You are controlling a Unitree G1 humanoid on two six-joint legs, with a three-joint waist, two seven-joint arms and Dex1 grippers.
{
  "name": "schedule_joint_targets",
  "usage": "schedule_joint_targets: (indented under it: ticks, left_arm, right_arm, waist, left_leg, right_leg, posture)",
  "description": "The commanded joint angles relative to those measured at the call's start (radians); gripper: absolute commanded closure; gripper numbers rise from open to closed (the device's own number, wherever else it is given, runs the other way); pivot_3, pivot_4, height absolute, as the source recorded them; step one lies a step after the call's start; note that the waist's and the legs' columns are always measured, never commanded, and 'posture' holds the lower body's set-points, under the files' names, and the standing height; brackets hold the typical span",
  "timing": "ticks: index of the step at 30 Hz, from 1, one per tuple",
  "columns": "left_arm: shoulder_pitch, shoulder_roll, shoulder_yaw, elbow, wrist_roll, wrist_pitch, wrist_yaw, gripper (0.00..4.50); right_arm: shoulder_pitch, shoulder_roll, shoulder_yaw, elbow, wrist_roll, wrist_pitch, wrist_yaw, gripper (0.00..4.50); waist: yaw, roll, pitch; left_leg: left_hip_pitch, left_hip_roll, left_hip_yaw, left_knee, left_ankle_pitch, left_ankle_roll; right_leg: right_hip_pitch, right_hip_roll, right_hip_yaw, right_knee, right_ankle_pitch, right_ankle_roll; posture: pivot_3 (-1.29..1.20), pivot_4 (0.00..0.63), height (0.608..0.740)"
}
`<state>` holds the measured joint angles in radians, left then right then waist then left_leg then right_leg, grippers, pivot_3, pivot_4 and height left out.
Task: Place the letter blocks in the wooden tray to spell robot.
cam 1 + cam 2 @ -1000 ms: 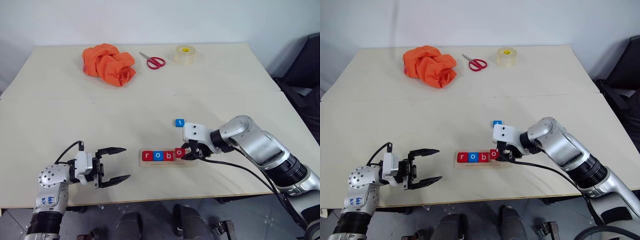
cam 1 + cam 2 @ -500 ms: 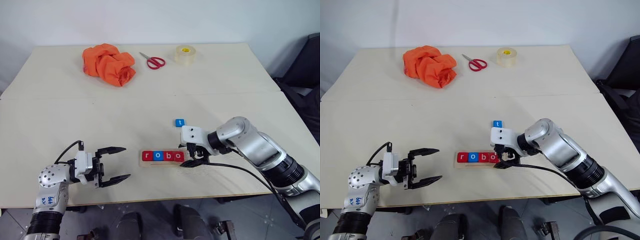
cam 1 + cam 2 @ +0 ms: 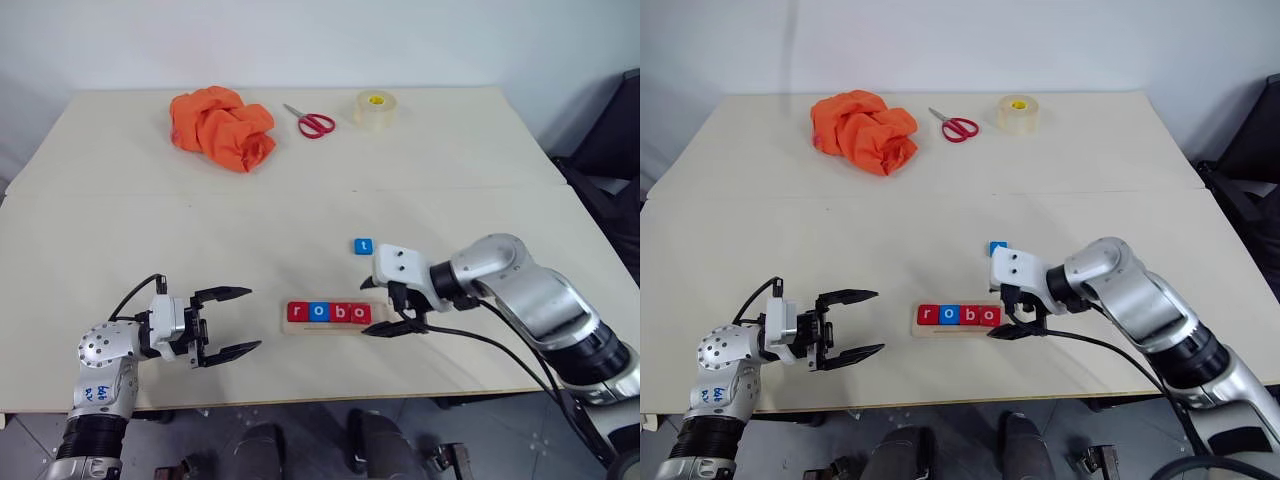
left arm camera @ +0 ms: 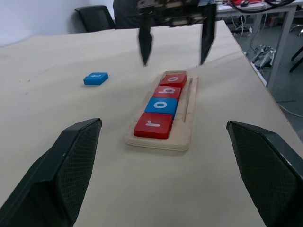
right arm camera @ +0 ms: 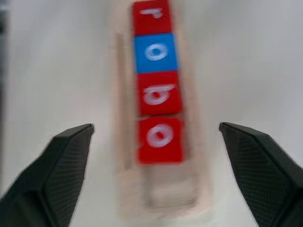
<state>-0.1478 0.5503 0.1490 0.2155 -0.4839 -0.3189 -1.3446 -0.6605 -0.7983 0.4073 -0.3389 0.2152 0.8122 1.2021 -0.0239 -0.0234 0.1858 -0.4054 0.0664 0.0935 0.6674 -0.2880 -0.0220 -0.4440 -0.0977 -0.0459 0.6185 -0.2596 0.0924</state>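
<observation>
Beige tabletop: small blue square "t" tile (image 3: pixel 363 245) lies flat, light, rigid; pinch opposite edges; right gripper (image 3: pixel 383 306) wide, empty.

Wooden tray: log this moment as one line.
wooden tray: r, o, b, o seated | t block: on table | right gripper: open, empty | left gripper: open

Right wrist view blurred: wooden tray (image 5: pixel 161 189) edges smeared, far end cut off past the r block (image 5: pixel 150 14).
</observation>
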Motion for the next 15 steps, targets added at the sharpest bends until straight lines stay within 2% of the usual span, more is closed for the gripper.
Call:
schedule_joint_targets:
  ticks: [1, 10, 15]
  left_arm:
    - [-0.010, 0.001, 0.007, 0.001, -0.010, -0.012, -0.002, 0.00]
    - [-0.015, 0.000, 0.000, -0.003, -0.011, -0.003, -0.007, 0.00]
    - [-0.007, 0.004, 0.002, -0.015, -0.013, 0.001, -0.005, 0.00]
  right_arm:
    - [0.026, -0.016, -0.032, -0.048, 0.025, 0.009, -0.009, 1.35]
    - [0.051, 0.023, 0.011, 0.020, 0.006, -0.055, -0.014, 4.48]
    - [0.036, 0.045, 0.028, 0.080, -0.016, -0.094, -0.021, 4.48]
  waist:
    - [-0.004, 0.000, 0.000]
    - [-0.003, 0.000, 0.000]
    - [-0.003, 0.000, 0.000]
  left_leg:
    - [0.000, 0.000, 0.000, 0.000, 0.000, 0.000]
    - [0.001, 0.000, 0.000, 0.000, 0.000, 0.000]
    - [0.001, 0.000, 0.000, 0.000, 0.000, 0.000]
  right_leg:
    - [0.000, 0.000, 0.000, 0.000, 0.000, 0.000]
    - [0.000, 0.001, 0.000, 0.001, 0.000, 0.000]
    - [0.000, 0.001, 0.000, 0.001, 0.000, 0.000]
  posture:
    - [0.00, 0.150, 0.740]
    - [0.00, 0.150, 0.740]
    - [0.00, 0.150, 0.740]
